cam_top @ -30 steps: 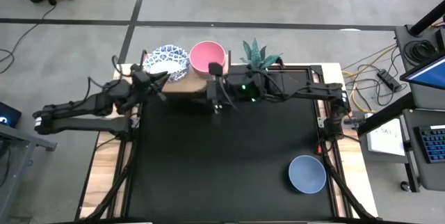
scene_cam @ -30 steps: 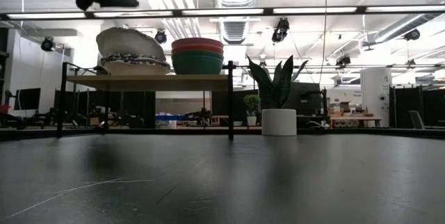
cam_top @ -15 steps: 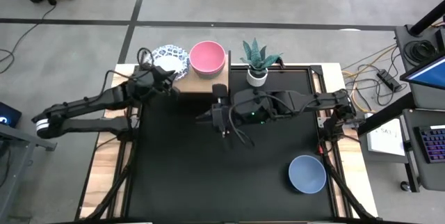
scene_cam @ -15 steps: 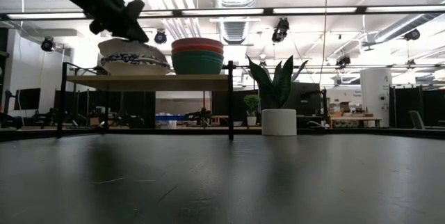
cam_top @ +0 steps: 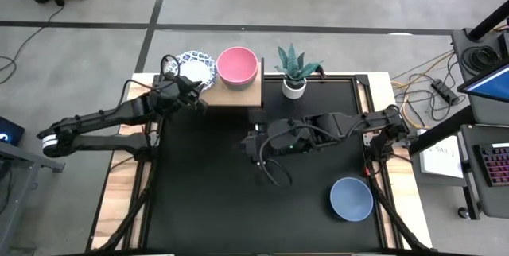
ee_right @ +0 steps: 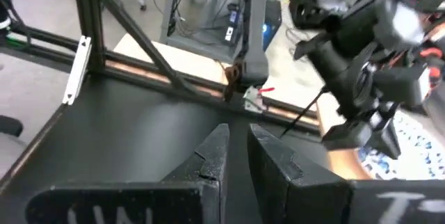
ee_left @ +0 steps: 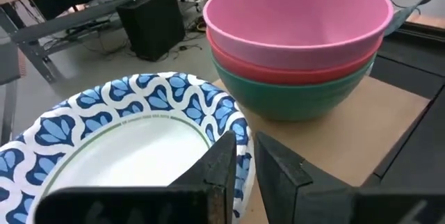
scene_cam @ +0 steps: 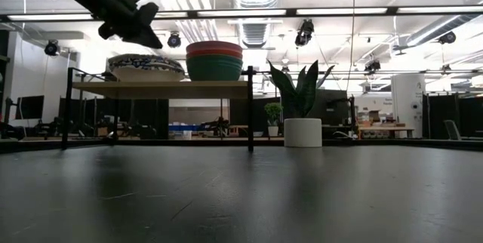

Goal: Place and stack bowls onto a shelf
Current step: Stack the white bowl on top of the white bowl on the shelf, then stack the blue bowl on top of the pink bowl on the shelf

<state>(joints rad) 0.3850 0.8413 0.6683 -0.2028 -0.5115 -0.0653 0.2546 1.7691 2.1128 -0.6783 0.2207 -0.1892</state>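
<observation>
1. Shelf [cam_top: 235, 94]: light-wood board on thin dark legs, at the far edge of the black surface [cam_top: 207, 200], left of centre.
2. Patterned bowls [cam_top: 196, 67]: shallow white bowls with blue rims, stacked on the left half of the shelf; the count in the stack cannot be told.
3. Plain bowls, stacked on the right half of the shelf, just beside the patterned stack: pink bowl [ee_left: 299, 15] on top, red bowl [ee_left: 295, 67] under it, green bowl [ee_left: 299, 99] at the bottom.
4. Grey-blue bowl [cam_top: 351, 198]: alone on the surface, near right corner, well apart from the shelf.
5. Left gripper [cam_top: 191, 89]: over the near edge of the patterned stack, above the shelf; jaws nearly closed with only a narrow gap, holding the top bowl's rim.
6. Right gripper [cam_top: 250, 148]: over the middle of the surface, near side of the shelf; jaws drawn almost together, holding nothing.
7. Plant pot [cam_top: 294, 88]: small, white, with a spiky green plant, on the surface just right of the shelf.
</observation>
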